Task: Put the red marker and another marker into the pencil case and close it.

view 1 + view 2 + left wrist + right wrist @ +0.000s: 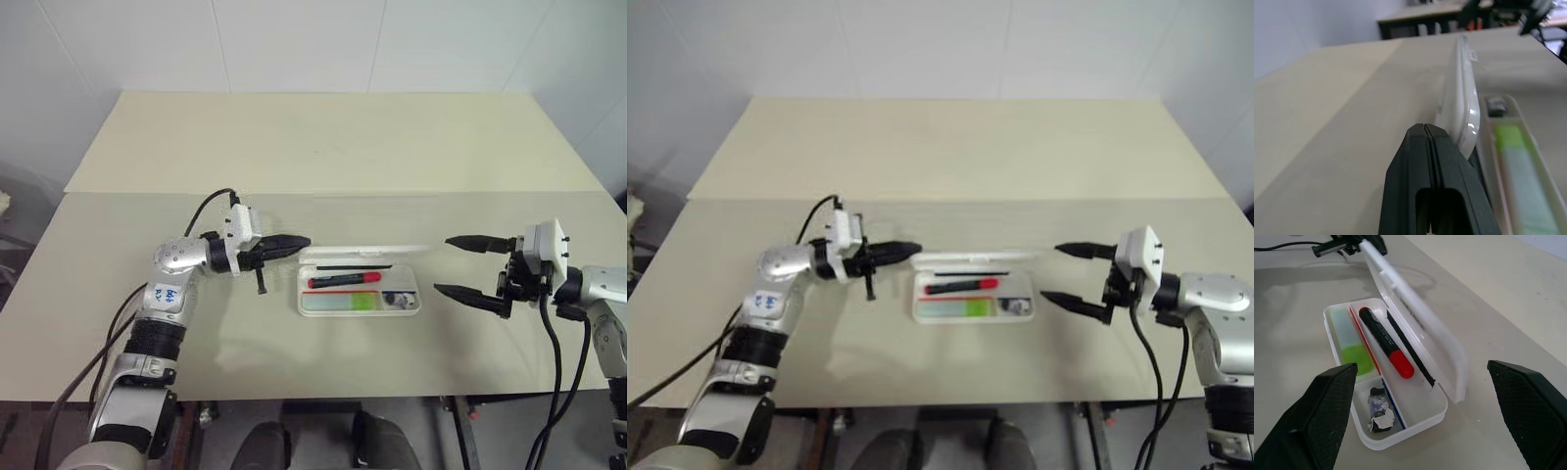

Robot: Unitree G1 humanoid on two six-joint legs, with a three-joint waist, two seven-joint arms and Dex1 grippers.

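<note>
The pencil case lies open at the table's middle, its white lid standing up along the far side. Inside lie the red marker, black-barrelled with a red cap, and the other marker, pale with a lime-green end. Both also show in the right wrist view: red marker, pale marker. My left gripper is shut and empty. It points right, its tip at the lid's left end; whether they touch I cannot tell. My right gripper stands open just right of the case.
A small end compartment of the case holds dark and white scraps. The beige table has a seam across its middle and a broad bare far half. The table's front edge runs close below the case.
</note>
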